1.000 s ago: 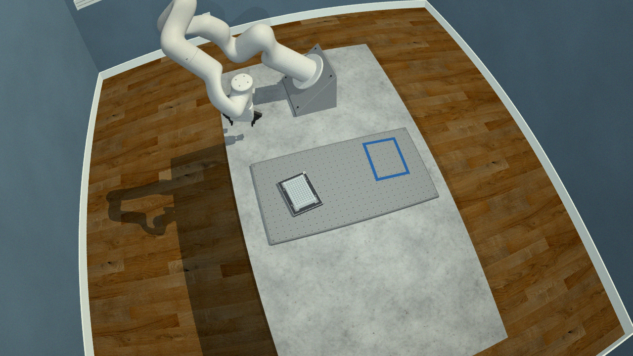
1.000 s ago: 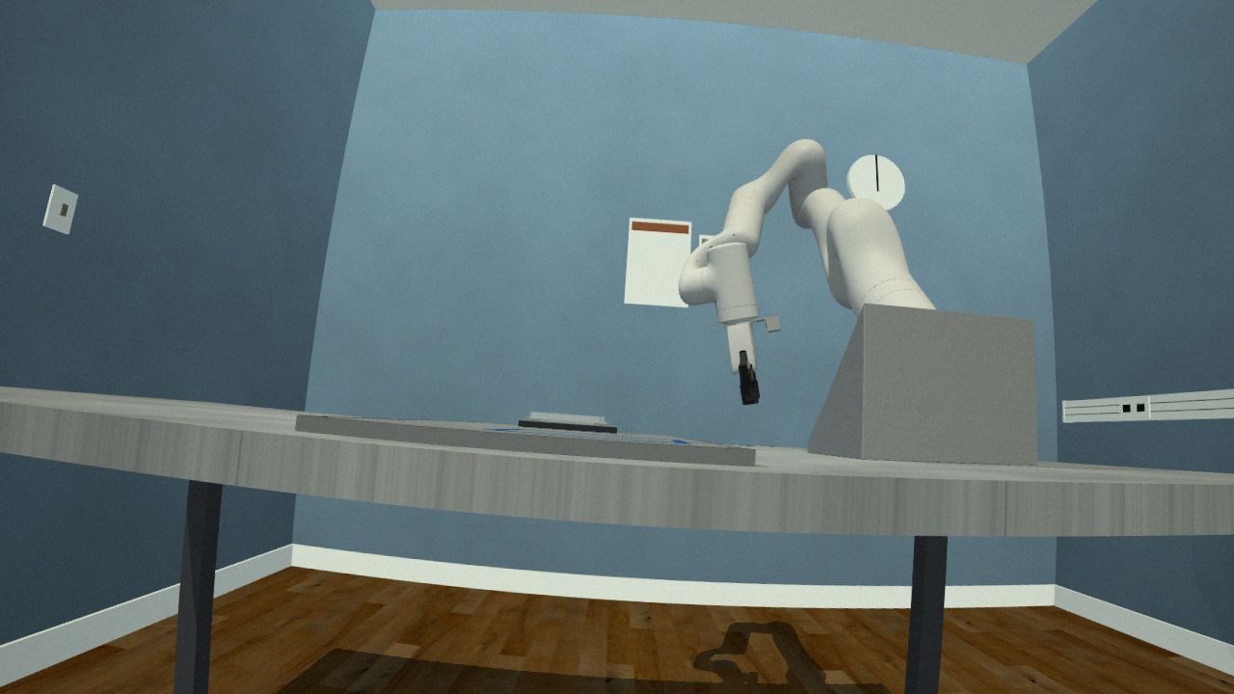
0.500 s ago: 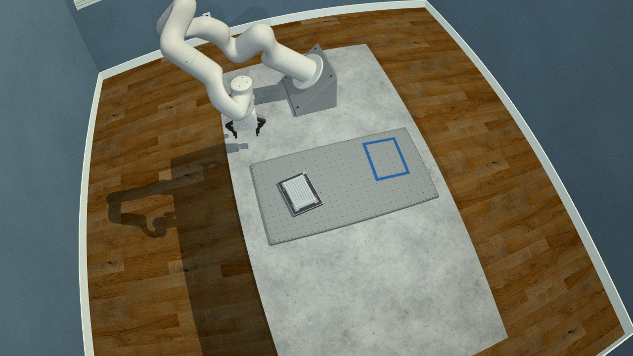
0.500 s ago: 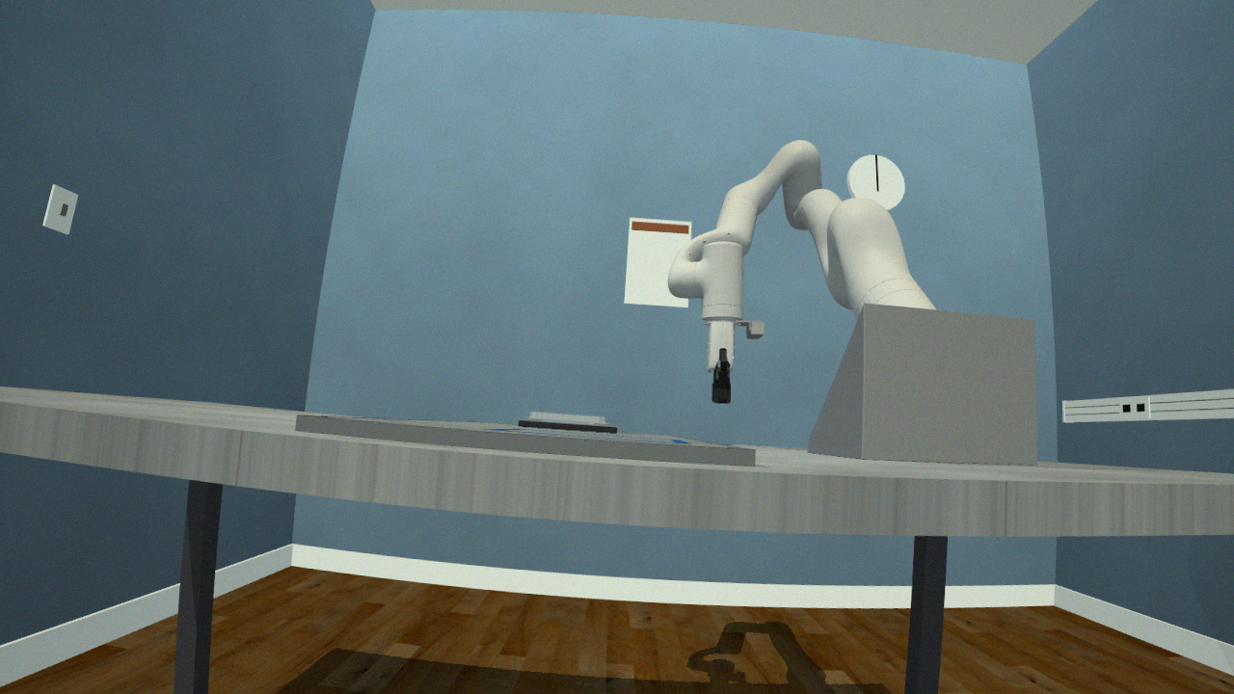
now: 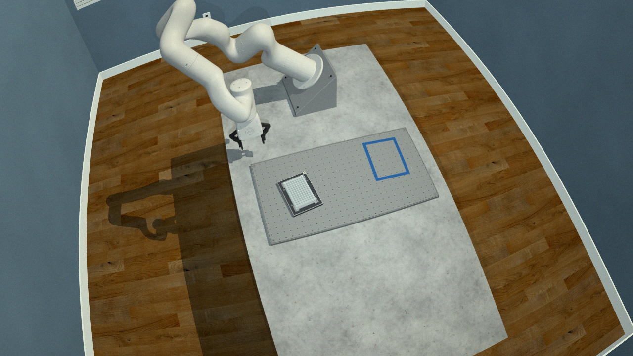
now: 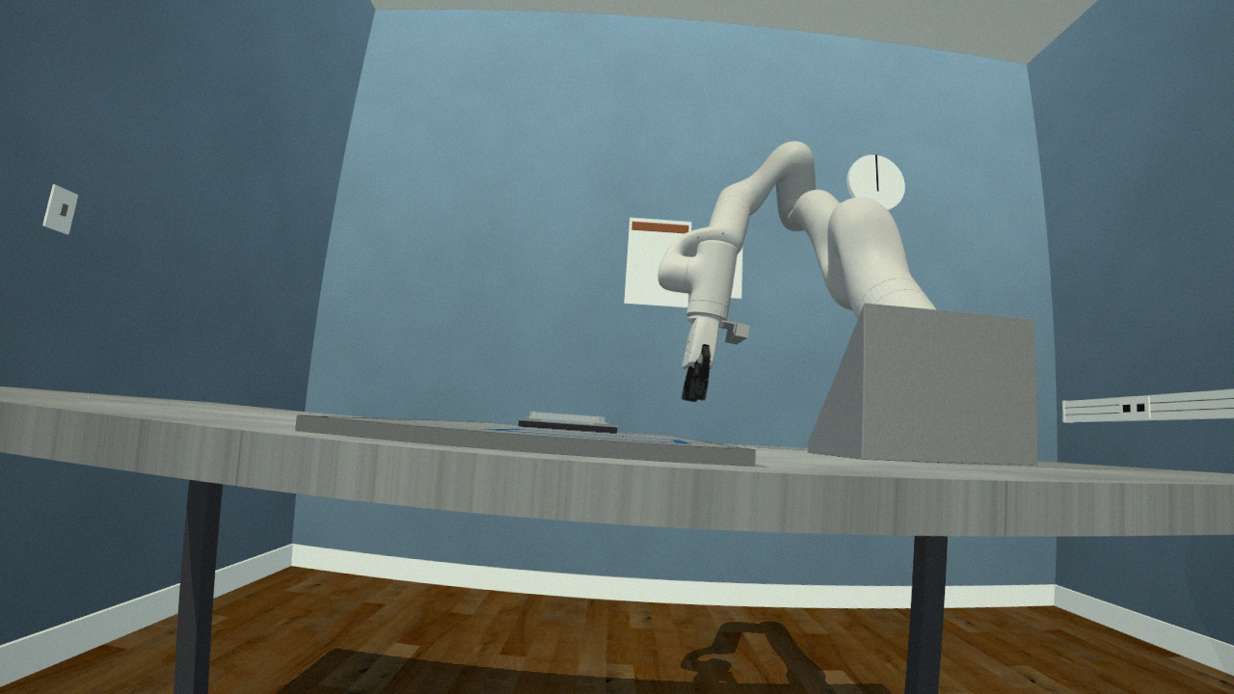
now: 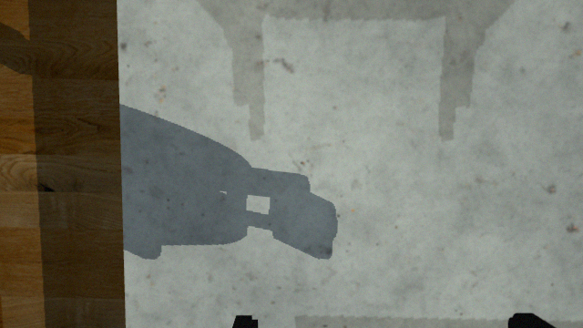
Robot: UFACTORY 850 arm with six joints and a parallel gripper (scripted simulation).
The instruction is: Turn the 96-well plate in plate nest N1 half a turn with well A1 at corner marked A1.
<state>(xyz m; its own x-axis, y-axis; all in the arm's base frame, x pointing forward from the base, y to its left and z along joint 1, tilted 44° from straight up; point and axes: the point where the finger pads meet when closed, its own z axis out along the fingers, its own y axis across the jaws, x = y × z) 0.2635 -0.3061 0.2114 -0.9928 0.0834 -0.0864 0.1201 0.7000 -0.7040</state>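
The hand point(image 5: 250, 139) hangs wide open and empty above the tabletop point(image 5: 354, 274), well apart from the plate point(image 5: 299, 190) in its nest point(image 5: 287, 204).

White 96-well plate point(image 5: 299, 190) flat in nest point(image 5: 285, 196)

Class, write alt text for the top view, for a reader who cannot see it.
A white arm holds its open, empty tool above the table, short of a perforated grey board. On the board a 96-well plate sits in a dark nest; a blue rectangle outline lies apart.
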